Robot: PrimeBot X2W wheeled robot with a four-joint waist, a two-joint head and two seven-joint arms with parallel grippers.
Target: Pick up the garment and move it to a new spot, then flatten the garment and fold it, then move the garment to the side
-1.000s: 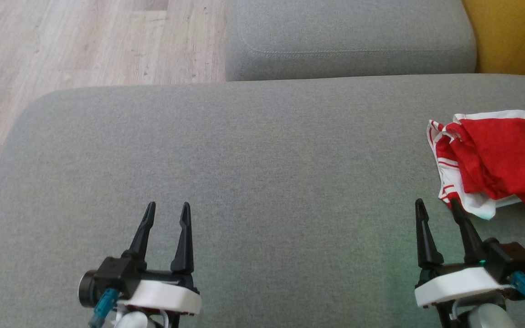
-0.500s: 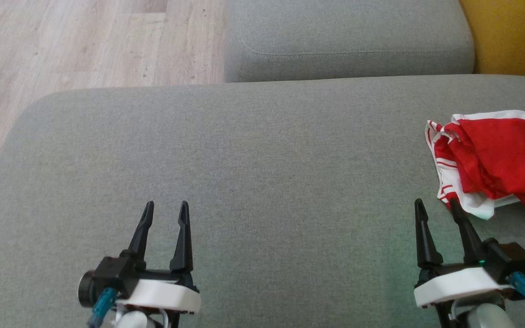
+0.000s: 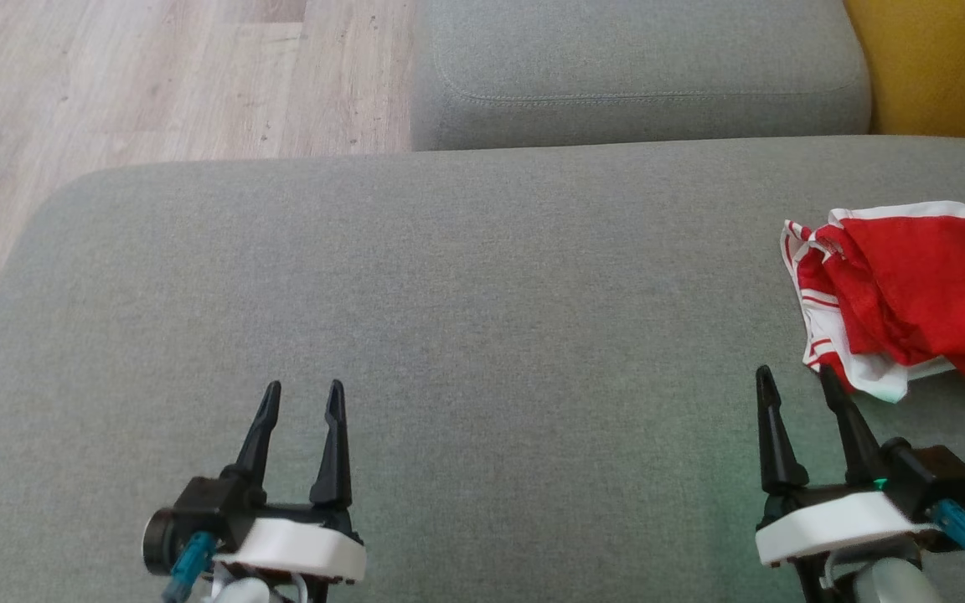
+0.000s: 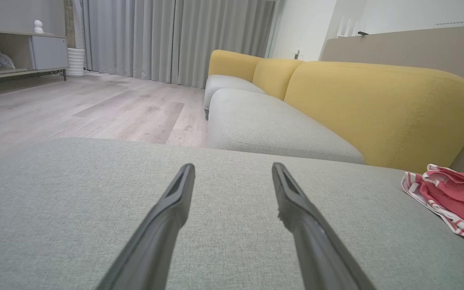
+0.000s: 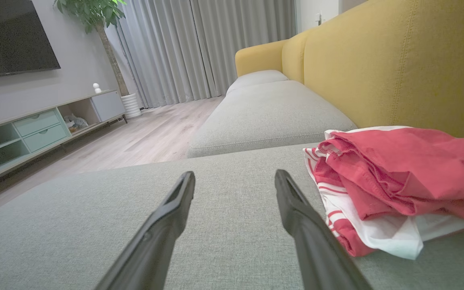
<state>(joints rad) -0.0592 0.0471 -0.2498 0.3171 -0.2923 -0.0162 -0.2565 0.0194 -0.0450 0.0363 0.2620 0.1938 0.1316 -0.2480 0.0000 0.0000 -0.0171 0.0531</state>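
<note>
Seeing one garment [image 3: 910, 285], red with white striped trim, lying loosely folded at the right side of the near seat [image 3: 449, 293], close to the yellow back [image 3: 943, 59]. I'm running two grippers, both sitting over that seat and pointing away from me. I'm reading the left gripper [image 3: 304, 385] as two fingers standing apart, nothing between them, well apart from the garment. I'm reading the right gripper [image 3: 793, 370] the same: two fingers apart, gripping nothing. Its right finger [image 3: 847, 419] is sitting just beside the garment's near-left white hem; can't tell if it's touching. Left wrist view is showing three grey seats in a row and three yellow backs. Wood floor [image 3: 156, 75] is showing off the left.
</note>
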